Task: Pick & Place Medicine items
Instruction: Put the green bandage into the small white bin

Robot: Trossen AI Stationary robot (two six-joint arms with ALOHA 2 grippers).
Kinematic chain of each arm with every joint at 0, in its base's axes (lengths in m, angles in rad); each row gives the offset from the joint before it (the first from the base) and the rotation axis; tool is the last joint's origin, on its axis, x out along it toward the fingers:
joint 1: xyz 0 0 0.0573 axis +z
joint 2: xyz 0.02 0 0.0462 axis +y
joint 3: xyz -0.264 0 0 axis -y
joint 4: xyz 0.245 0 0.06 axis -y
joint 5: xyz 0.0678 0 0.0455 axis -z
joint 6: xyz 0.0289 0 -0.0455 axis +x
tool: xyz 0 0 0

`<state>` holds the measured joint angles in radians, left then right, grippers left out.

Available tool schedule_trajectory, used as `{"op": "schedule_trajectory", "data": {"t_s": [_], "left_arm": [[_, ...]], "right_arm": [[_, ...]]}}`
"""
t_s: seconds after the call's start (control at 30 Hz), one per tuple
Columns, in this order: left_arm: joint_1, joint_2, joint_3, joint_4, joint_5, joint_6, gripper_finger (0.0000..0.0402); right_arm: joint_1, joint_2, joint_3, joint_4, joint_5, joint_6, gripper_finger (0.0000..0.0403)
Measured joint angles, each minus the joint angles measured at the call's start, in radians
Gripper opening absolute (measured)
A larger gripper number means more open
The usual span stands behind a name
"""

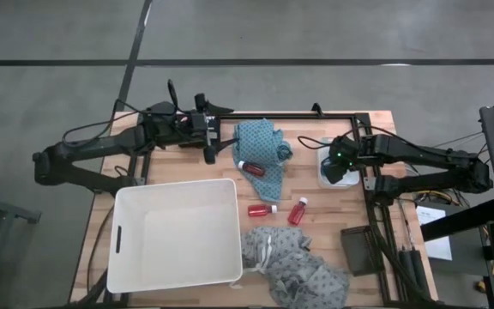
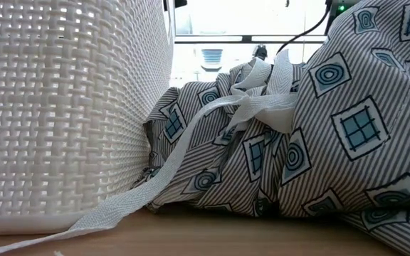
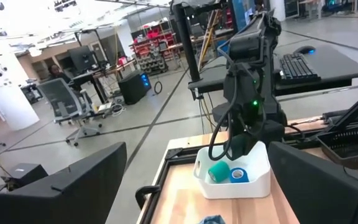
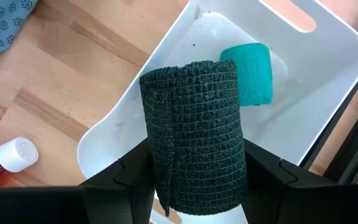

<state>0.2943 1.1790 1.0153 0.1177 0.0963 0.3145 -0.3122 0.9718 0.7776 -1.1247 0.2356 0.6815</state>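
Note:
My right gripper [image 4: 197,177] is shut on a dark green roll [image 4: 194,137] and hangs over a small white tray [image 4: 328,56] at the table's far right [image 1: 326,176]. In the tray lie a teal-green roll [image 4: 253,74] and a blue round piece [image 3: 239,175]. One red bottle with a white cap [image 1: 251,167] lies against a teal cloth [image 1: 260,146]. Two more red bottles [image 1: 262,209] [image 1: 298,210] lie on the bare wood. My left gripper [image 1: 213,144] stands open at the far left, held level and facing the tray. My right gripper pinches the dark green roll by its curved wall [image 4: 160,180] between the two fingers [image 4: 132,171], near the roll's upper end. The fingers slant steeply down from above. The roll reaches past the fingertips toward the tray and hangs clear above it.
A large white basket [image 1: 177,232] stands at the near left; its woven wall [image 2: 62,107] fills the left part of the low view. A blue-grey patterned cloth [image 1: 298,270] is heaped beside it at the near edge. A dark open basket stands at the right.

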Motion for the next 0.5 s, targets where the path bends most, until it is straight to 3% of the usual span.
{"op": "schedule_trajectory", "data": {"t_s": [0.5], "left_arm": [[0.0, 0.0, -0.005, -0.029, 0.0, 0.0, 0.0397]], "right_arm": [[0.0, 0.0, 0.0, 0.003, 0.002, -0.004, 0.0176]]}}
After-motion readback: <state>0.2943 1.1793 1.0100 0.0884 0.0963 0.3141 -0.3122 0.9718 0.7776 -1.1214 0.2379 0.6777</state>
